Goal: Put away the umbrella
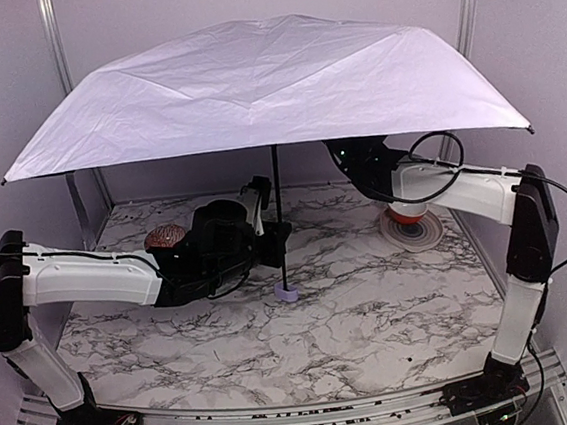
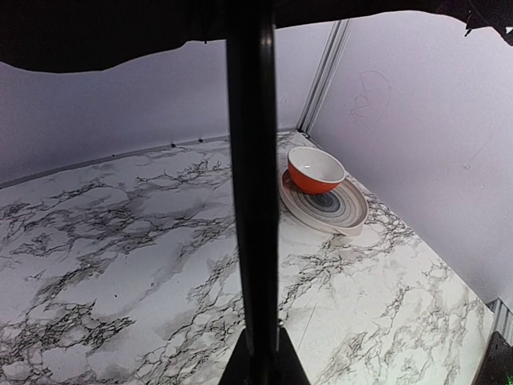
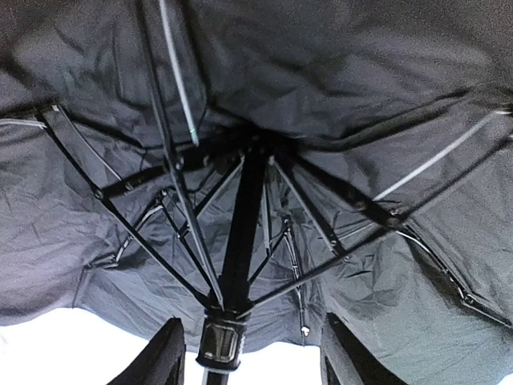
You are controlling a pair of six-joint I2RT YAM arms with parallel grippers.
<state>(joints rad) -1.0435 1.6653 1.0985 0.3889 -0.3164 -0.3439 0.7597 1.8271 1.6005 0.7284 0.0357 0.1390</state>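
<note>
Umbrella [image 1: 261,84] stood open, handle down above desk [image 1: 374,314].
Left end effector [image 1: 272,240] clamped its shaft [image 2: 250,200]; right end effector [image 3: 252,341] fingers were apart near runner [image 3: 220,345].

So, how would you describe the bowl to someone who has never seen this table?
Look under the right side of the open umbrella, at the back right of the marble table. A striped plate lies there, and the bowl sits on it: orange outside, white inside.
</note>
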